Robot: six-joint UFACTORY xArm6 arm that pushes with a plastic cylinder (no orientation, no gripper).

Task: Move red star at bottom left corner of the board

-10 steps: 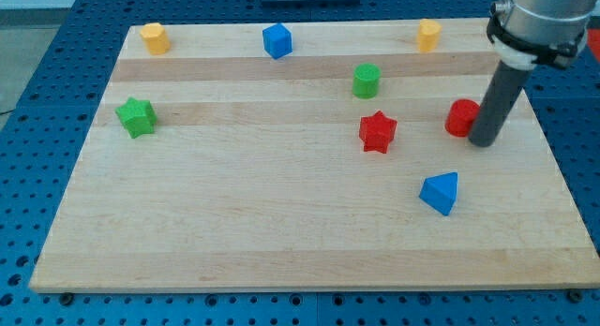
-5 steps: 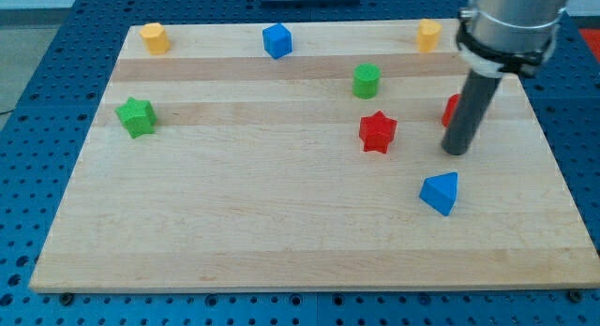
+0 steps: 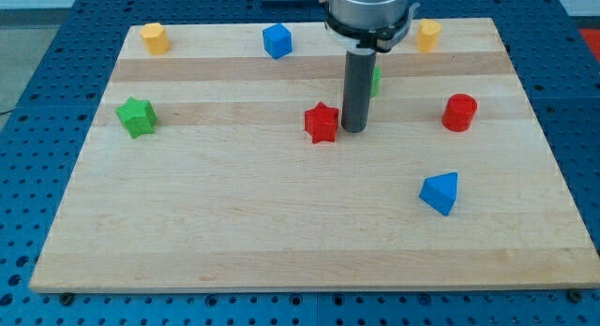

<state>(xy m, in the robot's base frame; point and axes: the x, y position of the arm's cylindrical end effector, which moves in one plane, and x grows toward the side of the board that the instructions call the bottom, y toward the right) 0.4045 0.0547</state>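
Observation:
The red star lies near the middle of the wooden board. My tip is down on the board, right against the star's right side. The rod rises from there toward the view's top and hides most of a green block behind it.
A red cylinder sits at the right. A blue triangular block lies at the lower right. A green star sits at the left. Along the top edge are a yellow block, a blue cube and another yellow block.
My tip moved from beside the red cylinder leftward to the red star's right side. The star has slid left by about a block's width. The red cylinder is uncovered.

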